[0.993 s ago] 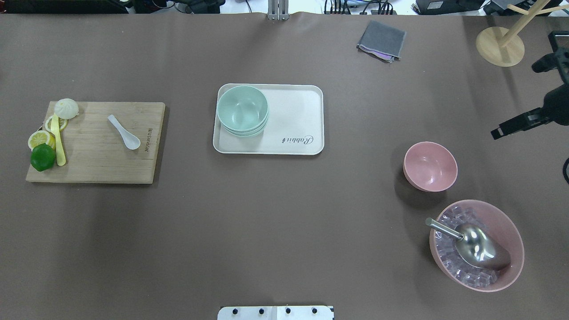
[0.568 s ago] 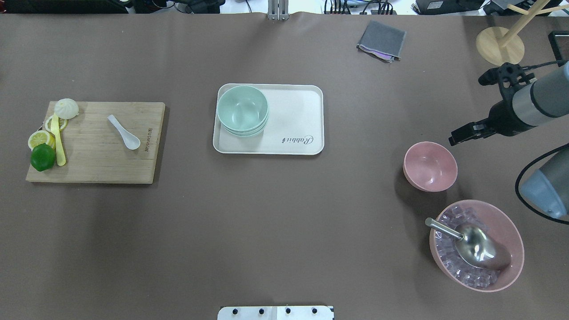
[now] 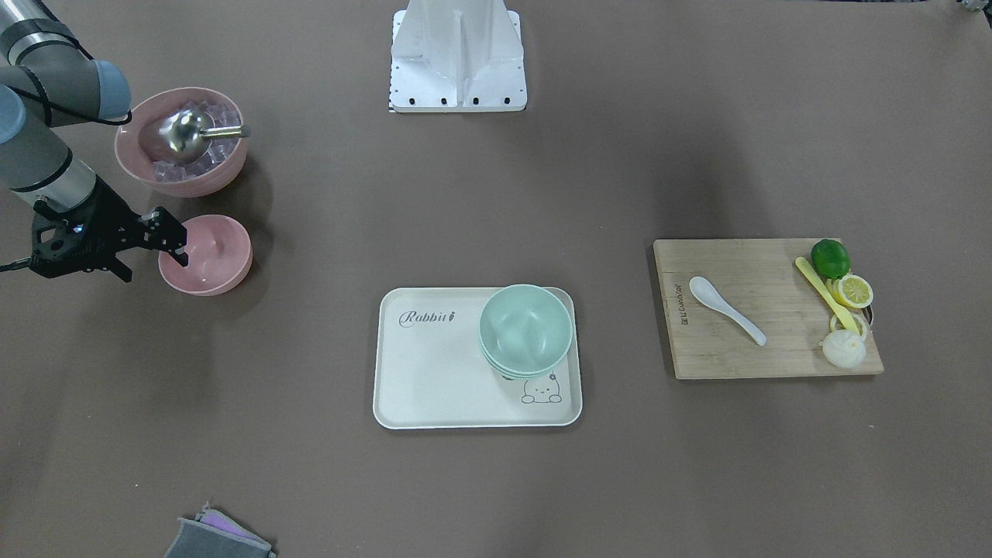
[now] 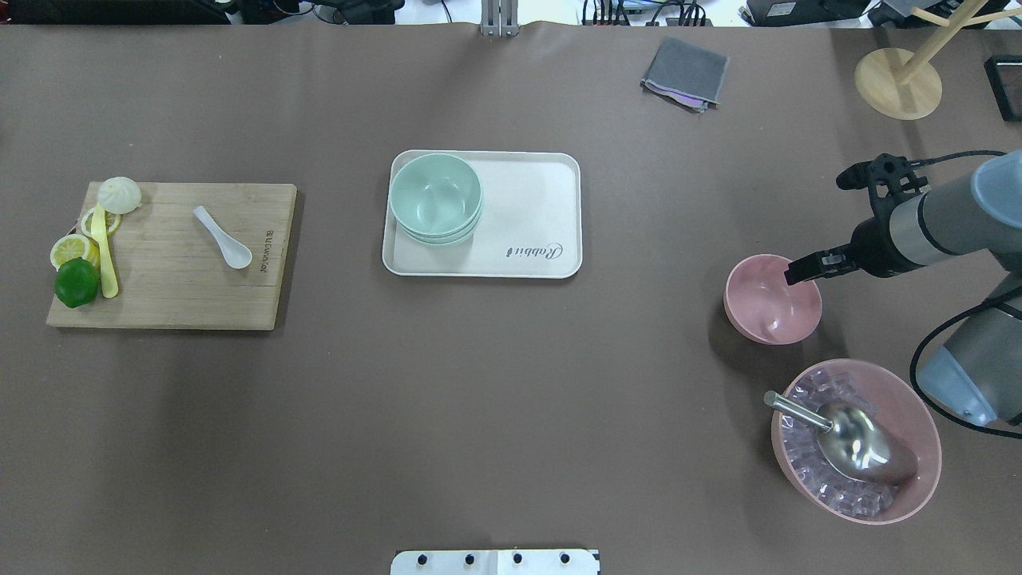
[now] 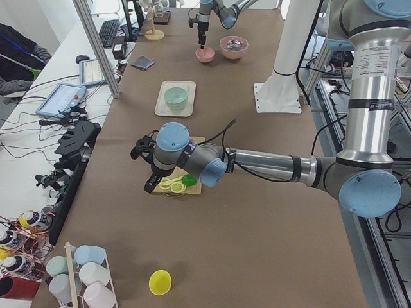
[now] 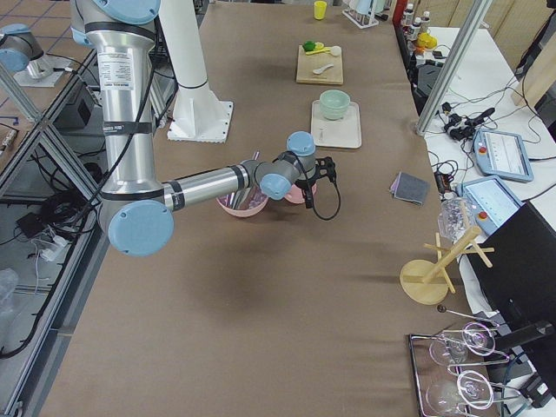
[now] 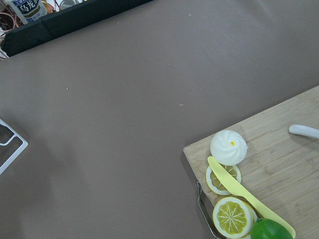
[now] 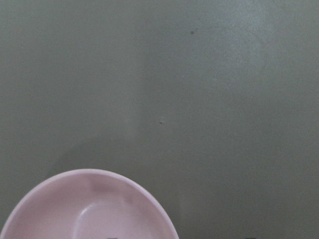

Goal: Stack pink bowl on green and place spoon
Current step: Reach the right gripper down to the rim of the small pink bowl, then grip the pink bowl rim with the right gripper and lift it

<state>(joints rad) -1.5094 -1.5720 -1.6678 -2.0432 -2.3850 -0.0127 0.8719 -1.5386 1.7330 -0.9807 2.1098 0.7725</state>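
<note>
Right end effector (image 3: 155, 262) held open with nothing gripped, at rim of pink bowl (image 4: 766, 307) on tabletop (image 4: 511, 399), green bowls (image 4: 435, 196) stacked on tray (image 4: 527, 200), spoon (image 4: 225, 238) laid on board (image 4: 160, 295), opening of left end effector (image 5: 151, 185) cannot be told

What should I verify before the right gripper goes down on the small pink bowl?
1. Right gripper open: ok.
2. It stands astride the rim of the pink bowl: cannot tell.
3. Pink bowl upright and empty: ok.
4. Green stack on the tray, top bowl empty: ok.
5. Ice bowl apart from the pink bowl: ok.
6. Spoon lying free on the cutting board: ok.
</note>
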